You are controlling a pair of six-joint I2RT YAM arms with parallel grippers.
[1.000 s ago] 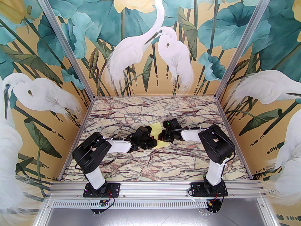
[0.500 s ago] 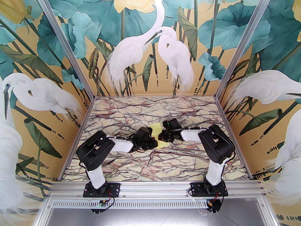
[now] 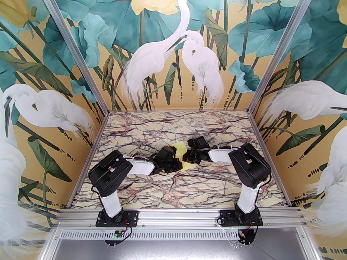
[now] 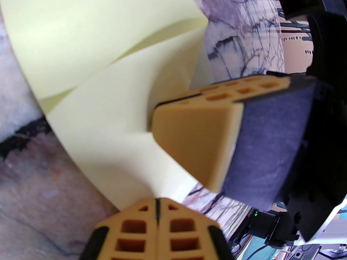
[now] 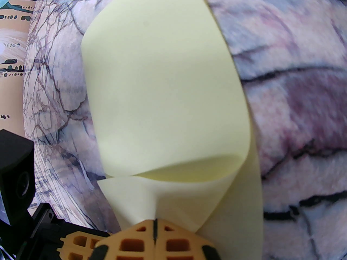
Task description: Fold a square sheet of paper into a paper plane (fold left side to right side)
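Note:
The square sheet of paper (image 3: pixel 179 146) is pale yellow and lies mid-table, folded over on itself with the upper layer bowed up (image 5: pixel 162 91). My left gripper (image 3: pixel 178 165) is shut, its tips (image 4: pixel 157 213) touching the sheet's near edge (image 4: pixel 108 104). My right gripper (image 3: pixel 186 158) is shut too, tip down (image 5: pixel 155 230) on the folded layers. Its tan fingers (image 4: pixel 195 139) rest on the paper in the left wrist view. The left fingers (image 5: pixel 78 242) show at the lower left of the right wrist view. The arms hide most of the sheet from above. The paper plane is not yet finished.
The marble-patterned table (image 3: pixel 176 194) is walled by painted panels at the back and both sides. An aluminium rail (image 3: pixel 176 215) carries both arm bases at the near edge. The two wrists stand close together over the sheet.
The left arm's elbow has swung slightly right and its gripper has edged right along the sheet. The right arm has not moved.

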